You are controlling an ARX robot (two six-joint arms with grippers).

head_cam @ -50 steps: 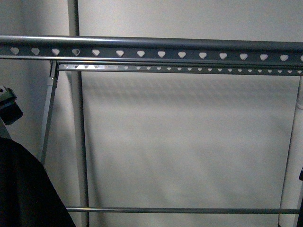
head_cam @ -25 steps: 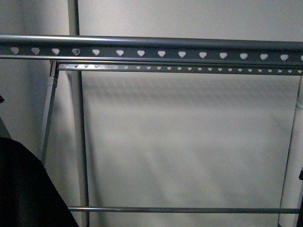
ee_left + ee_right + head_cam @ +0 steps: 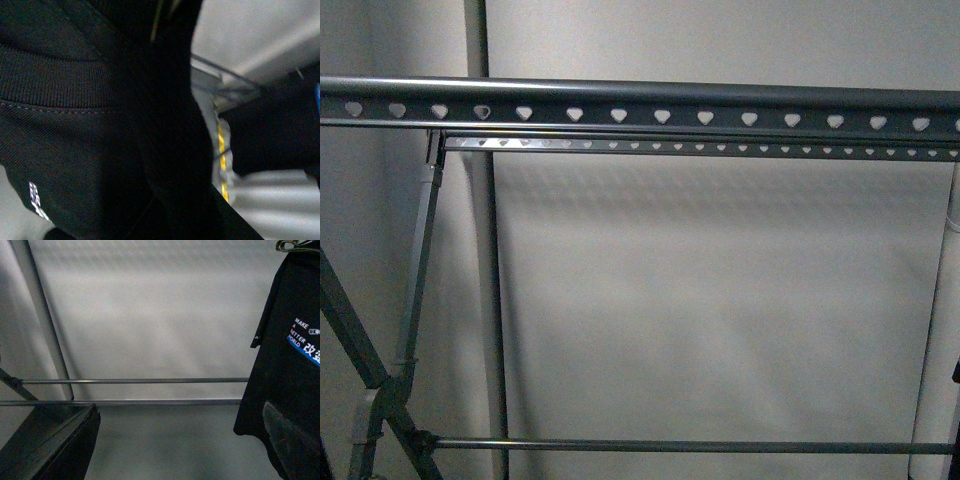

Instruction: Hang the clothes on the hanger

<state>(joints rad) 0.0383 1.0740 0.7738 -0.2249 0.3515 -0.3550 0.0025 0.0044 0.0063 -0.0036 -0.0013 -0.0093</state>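
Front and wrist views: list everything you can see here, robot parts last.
Drying rack: one, grey metal, facing the robot; top rail with heart-shaped holes, thin lower crossbar.
T-shirts: two, black; one with white lettering and a blue stripe, hanging, seen from the right wrist; the other's collar fills the left wrist view.
Hanger: one, greyish, at the hanging T-shirt's top.
Wall: pale grey, behind the rack.
Right gripper fingers: black, spread, nothing between them.
Left gripper: not distinguishable behind the fabric.
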